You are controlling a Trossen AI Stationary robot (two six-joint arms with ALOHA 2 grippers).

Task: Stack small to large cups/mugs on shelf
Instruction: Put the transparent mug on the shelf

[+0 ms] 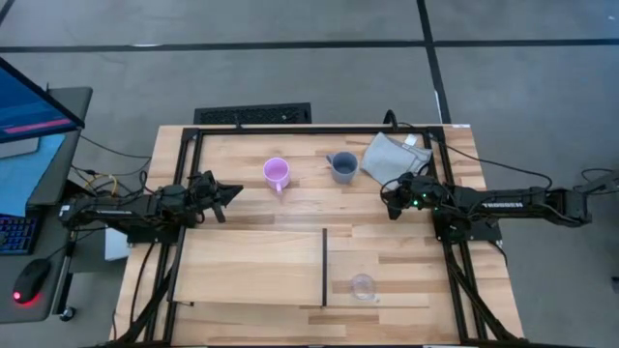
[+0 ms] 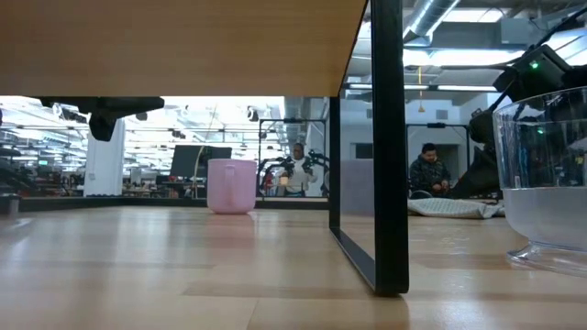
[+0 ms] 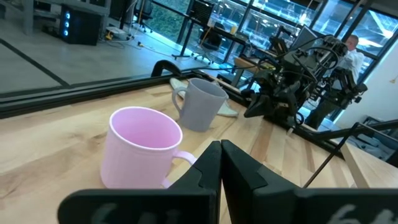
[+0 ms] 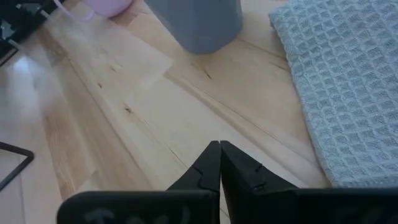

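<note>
While both dark arms hang low over the striped wooden tabletop (image 1: 290, 208), neither one holds anything. In the high view the left gripper (image 1: 232, 193) sits left of centre, its two fingers clenched together and empty, pointing toward the pink-purple mug with a handle (image 1: 277, 174), which stands upright just beside its tip but apart from it; the left wrist view shows this mug close ahead of the pressed-together fingers. The right gripper (image 1: 389, 198) sits right of centre, its fingers likewise clenched on nothing, above bare wood near the edge of the folded grey waffle-weave cloth (image 1: 392, 155). The larger blue-grey mug with a handle (image 1: 342, 166) stands upright at upper centre, between the pink-purple mug and the cloth, touching neither gripper. The small clear see-through cup (image 1: 362, 286) stands upright on the tabletop at lower centre of the frame, off the wide pale wooden shelf board, to the right of the shelf's thin black end frame (image 1: 323, 266), well apart from both mugs. In the low view two people (image 2: 427, 170) show far off in the room behind the table.
</note>
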